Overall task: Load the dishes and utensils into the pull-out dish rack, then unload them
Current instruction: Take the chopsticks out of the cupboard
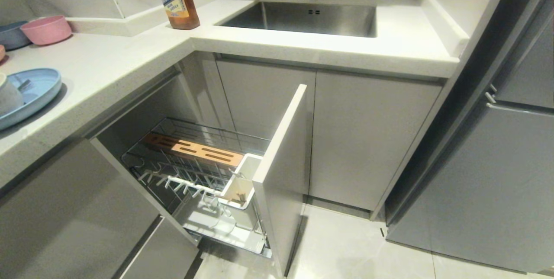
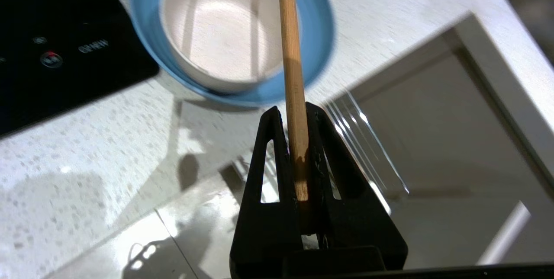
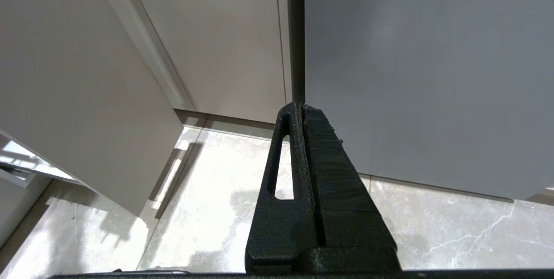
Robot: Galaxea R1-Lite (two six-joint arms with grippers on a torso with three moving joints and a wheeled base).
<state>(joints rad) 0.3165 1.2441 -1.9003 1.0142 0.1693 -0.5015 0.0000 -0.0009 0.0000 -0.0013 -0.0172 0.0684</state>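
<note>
Left wrist view: left gripper (image 2: 298, 119) clamped on chopstick (image 2: 291, 54), stick projecting far beyond the tips — long lever, may pivot or snag rack wire. Beyond, cream bowl (image 2: 220, 32) sits on blue plate (image 2: 320, 24) on counter. Pull-out dish rack (image 1: 194, 171) open below.

Rack (image 1: 203, 171) pulled out, holds no dishes. White bowl (image 2: 220, 28) sits in blue plate (image 2: 320, 32) on counter. Wooden chopstick (image 2: 293, 75) pinched in left gripper (image 2: 296, 117).
</note>
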